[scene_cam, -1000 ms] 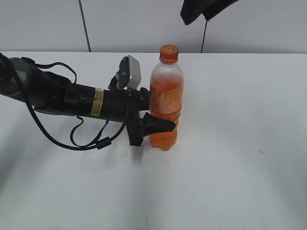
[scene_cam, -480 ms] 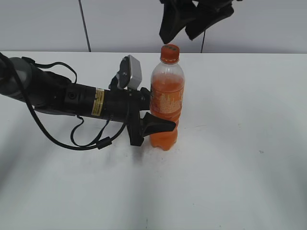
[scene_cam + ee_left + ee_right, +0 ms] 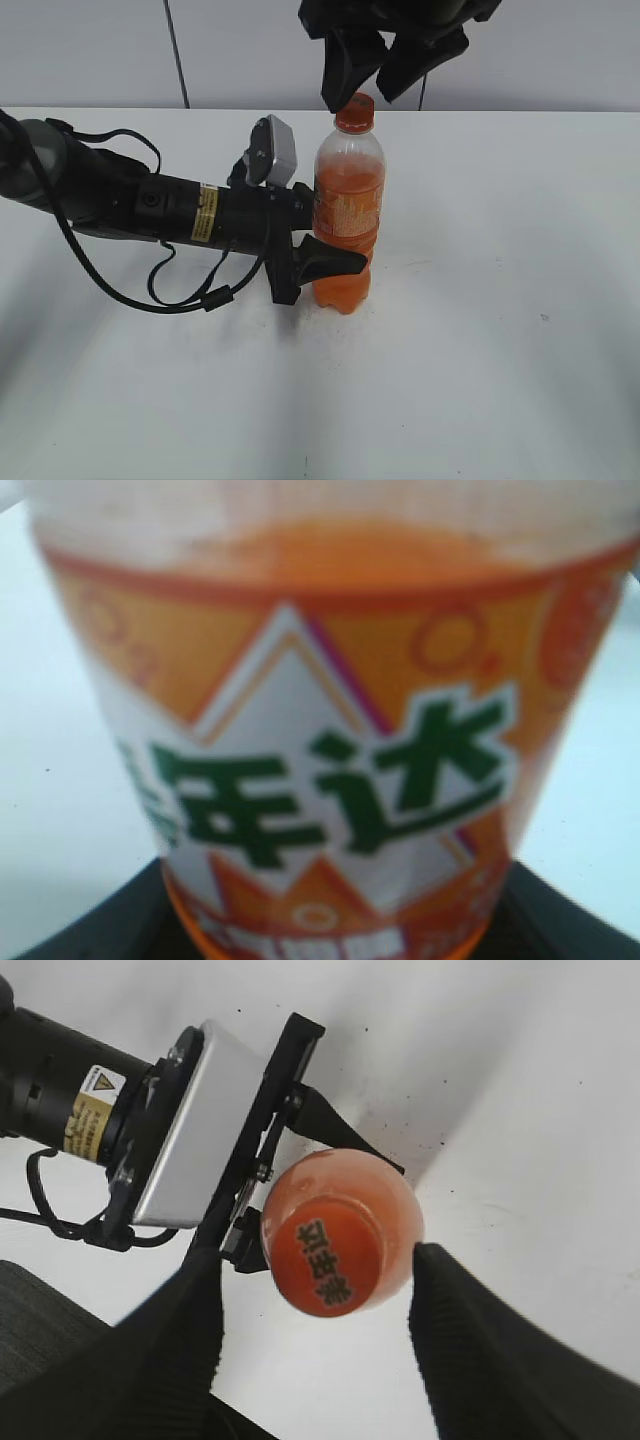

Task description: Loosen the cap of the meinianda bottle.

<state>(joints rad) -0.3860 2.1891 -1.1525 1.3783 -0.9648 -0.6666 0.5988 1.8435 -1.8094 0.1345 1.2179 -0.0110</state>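
Observation:
The meinianda bottle (image 3: 346, 215) stands upright on the white table, full of orange soda. My left gripper (image 3: 322, 258) is shut on its lower body from the left; its label fills the left wrist view (image 3: 320, 780). The orange cap (image 3: 355, 110) sits on top, and from above (image 3: 326, 1253) it shows dark print. My right gripper (image 3: 362, 75) hangs open just above the cap, one finger on each side (image 3: 315, 1335), not touching it.
The left arm (image 3: 120, 205) with its grey camera box (image 3: 274, 150) lies across the table's left half. A grey wall stands behind the table. White tabletop (image 3: 500, 300) extends to the right and front of the bottle.
My right gripper has come down from the top edge of the exterior view to just above the cap. The bottle and left gripper have stayed still.

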